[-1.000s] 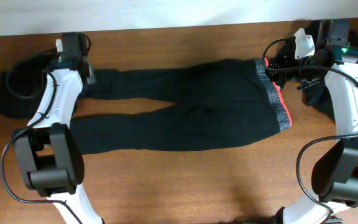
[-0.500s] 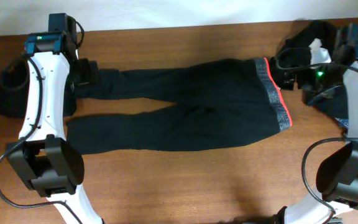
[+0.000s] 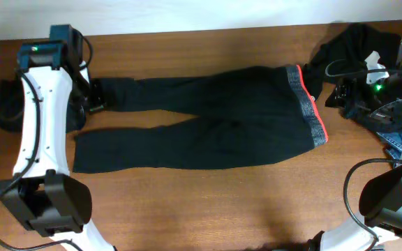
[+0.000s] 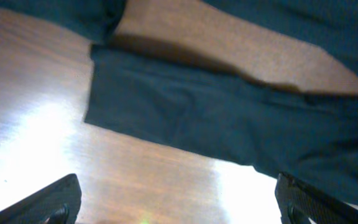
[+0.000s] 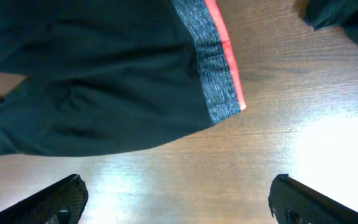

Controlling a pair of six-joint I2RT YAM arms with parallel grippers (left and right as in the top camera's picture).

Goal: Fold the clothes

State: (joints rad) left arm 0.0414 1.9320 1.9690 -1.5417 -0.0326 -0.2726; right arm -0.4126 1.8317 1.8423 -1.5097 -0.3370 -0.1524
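Right, the black trousers (image 3: 222,118) lie flat across the tabletop (image 3: 208,202), legs pointing left, with the grey waistband (image 3: 311,111) and its red-orange edge at the right. By a leg cuff (image 4: 142,106) the left gripper (image 4: 179,205) hangs wide open, holding nothing. Near the waistband the right gripper (image 5: 179,202) gapes empty too. Further right sits a dark heap (image 3: 351,42), with possibly blue denim (image 3: 395,143) beside it.

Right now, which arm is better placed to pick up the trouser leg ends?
Left. The left hand, open, hovers beside the leg ends of the trousers; the right hand is by the waistband, the opposite end.
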